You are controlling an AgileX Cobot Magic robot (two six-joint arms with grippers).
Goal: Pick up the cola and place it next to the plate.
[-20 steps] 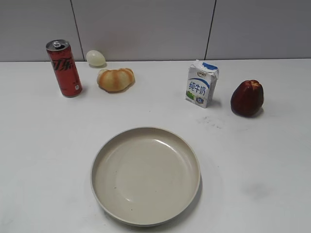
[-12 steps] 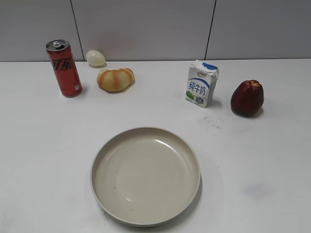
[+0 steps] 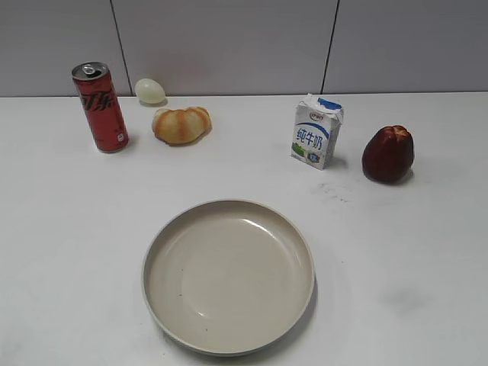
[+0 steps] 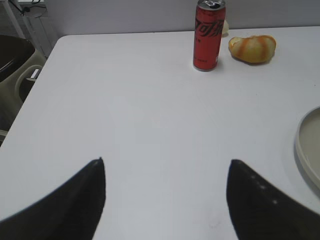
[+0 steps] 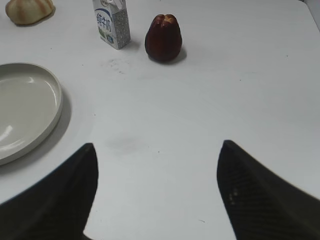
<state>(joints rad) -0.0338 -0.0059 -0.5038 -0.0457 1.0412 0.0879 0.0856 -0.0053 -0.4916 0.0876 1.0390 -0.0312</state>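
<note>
The cola (image 3: 100, 107) is a tall slim red can with black lettering and a silver top. It stands upright at the back left of the table and also shows in the left wrist view (image 4: 208, 35). The plate (image 3: 229, 276) is a large round beige dish at the front middle; its rim shows in the left wrist view (image 4: 306, 150) and the right wrist view (image 5: 29, 112). My left gripper (image 4: 165, 165) is open and empty, well short of the cola. My right gripper (image 5: 157, 147) is open and empty, to the right of the plate. Neither gripper shows in the exterior view.
A pale egg (image 3: 150, 91) and an orange-striped bun (image 3: 181, 124) lie right of the cola. A white-and-blue milk carton (image 3: 316, 131) and a dark red fruit (image 3: 388, 153) stand at the back right. The table's left edge (image 4: 30, 100) shows in the left wrist view.
</note>
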